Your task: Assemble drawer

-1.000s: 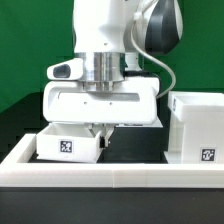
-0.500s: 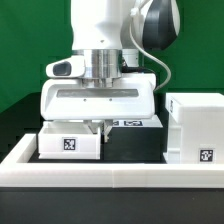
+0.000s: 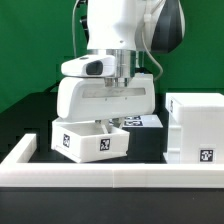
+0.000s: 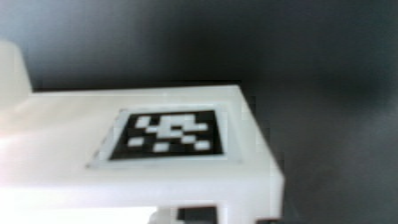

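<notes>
My gripper (image 3: 107, 126) is shut on a wall of a small white open-top tray (image 3: 90, 142) and holds it, turned at an angle, near the black table at the exterior view's left. Two tagged sides of the tray face the camera. In the wrist view the tray (image 4: 125, 165) fills the lower left, with one black-and-white tag on it, and my gripper (image 4: 222, 214) shows at the picture's edge. The large cube-shaped housing (image 3: 195, 125) stands apart at the exterior view's right. The second tray is not clearly in view.
A long low white wall (image 3: 110, 177) edges the table's front. A white tagged piece (image 3: 136, 122) shows behind my hand, mostly hidden. A green backdrop stands behind.
The small tray has shifted toward the exterior view's right and turned, so two tagged sides now show. My hand has rotated and moved right with it.
</notes>
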`<action>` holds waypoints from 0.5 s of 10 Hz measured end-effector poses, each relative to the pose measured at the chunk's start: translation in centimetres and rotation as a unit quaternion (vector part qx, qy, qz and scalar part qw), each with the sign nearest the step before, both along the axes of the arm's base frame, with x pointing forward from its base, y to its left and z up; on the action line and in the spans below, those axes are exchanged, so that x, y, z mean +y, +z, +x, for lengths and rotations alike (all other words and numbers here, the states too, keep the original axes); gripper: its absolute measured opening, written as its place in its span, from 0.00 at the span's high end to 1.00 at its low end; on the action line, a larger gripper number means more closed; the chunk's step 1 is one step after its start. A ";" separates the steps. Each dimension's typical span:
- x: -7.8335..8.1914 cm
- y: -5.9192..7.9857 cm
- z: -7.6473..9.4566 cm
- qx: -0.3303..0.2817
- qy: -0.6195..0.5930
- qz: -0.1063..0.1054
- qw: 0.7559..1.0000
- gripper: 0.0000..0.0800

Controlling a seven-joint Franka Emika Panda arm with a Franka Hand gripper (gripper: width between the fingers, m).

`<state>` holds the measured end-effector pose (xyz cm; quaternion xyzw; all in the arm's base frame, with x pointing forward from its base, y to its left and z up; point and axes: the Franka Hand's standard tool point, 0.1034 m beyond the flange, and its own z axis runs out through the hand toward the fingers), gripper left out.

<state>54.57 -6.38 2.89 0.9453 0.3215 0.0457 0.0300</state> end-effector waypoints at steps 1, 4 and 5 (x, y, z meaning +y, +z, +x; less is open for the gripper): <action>-0.1 -0.2 -0.3 0.003 0.039 -0.006 0.999 0.95; 0.5 -0.6 -0.7 0.011 0.142 -0.021 0.990 0.95; 0.9 -0.6 -0.8 0.017 0.188 -0.026 0.982 0.95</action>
